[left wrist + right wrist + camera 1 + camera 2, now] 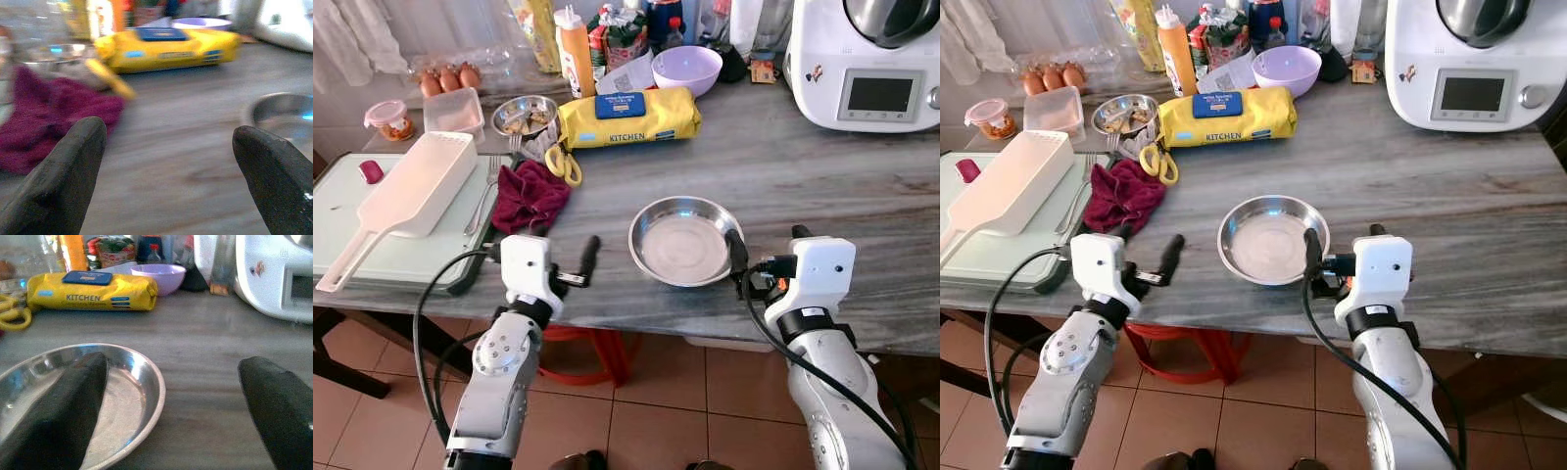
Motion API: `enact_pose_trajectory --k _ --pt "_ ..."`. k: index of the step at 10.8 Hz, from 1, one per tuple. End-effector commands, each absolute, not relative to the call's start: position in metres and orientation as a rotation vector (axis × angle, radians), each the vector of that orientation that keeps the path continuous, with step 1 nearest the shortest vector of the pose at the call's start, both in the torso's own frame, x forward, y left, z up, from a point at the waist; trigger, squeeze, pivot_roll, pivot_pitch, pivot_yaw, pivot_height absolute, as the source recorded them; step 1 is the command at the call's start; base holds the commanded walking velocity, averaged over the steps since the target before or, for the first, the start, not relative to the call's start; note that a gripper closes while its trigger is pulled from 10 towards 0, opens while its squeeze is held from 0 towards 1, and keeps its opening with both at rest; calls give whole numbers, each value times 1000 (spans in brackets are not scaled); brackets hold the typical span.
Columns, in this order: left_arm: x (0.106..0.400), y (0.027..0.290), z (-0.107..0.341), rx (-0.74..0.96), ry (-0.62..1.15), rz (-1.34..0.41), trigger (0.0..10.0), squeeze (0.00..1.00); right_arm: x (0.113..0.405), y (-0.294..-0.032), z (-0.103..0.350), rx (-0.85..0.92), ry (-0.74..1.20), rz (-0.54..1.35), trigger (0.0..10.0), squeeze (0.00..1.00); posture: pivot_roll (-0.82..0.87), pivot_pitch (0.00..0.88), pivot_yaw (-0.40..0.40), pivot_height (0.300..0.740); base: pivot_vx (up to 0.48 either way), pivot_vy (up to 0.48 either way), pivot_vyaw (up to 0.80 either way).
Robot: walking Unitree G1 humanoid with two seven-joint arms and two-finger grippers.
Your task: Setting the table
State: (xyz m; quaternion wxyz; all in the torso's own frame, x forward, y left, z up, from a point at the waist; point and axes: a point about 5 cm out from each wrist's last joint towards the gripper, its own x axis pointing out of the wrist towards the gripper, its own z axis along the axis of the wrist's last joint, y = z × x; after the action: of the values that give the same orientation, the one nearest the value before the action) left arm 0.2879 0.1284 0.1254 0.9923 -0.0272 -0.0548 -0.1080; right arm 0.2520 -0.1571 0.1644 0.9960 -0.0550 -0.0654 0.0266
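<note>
A shallow steel plate [683,240] lies on the grey wooden table [822,176] near its front edge. My right gripper [769,240] is open at the plate's right rim; in the right wrist view one finger [58,406] hangs over the plate [122,396] and the other stands off it, over bare table. My left gripper [545,247] is open to the left of the plate, low over the table in front of a maroon cloth [529,194]. Its fingers [63,171] hold nothing. A fork [484,201] lies beside the cloth on the tray's edge.
A pale green tray [342,211] with a long white handled container [416,186] is at the left. Behind are yellow scissors [564,164], a yellow kitchen pack [628,116], a small steel bowl [525,115], a lilac bowl [686,69] and a white appliance [867,64] at the far right.
</note>
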Motion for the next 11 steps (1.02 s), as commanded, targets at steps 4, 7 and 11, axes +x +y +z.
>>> enact_pose_trajectory --k 4,7,11 --pt "291 137 121 -17 -114 -111 10000 0 255 -164 161 -96 -168 20 10000 0 -102 83 61 740 0 0 0" --pt "290 135 118 -13 -109 -115 10000 0 253 -164 155 -27 -137 27 10000 0 -99 85 65 740 0 0 0" --pt "290 134 116 1 -98 -131 10000 0 249 -161 150 -22 -139 22 10000 0 -99 95 80 740 -61 0 0"
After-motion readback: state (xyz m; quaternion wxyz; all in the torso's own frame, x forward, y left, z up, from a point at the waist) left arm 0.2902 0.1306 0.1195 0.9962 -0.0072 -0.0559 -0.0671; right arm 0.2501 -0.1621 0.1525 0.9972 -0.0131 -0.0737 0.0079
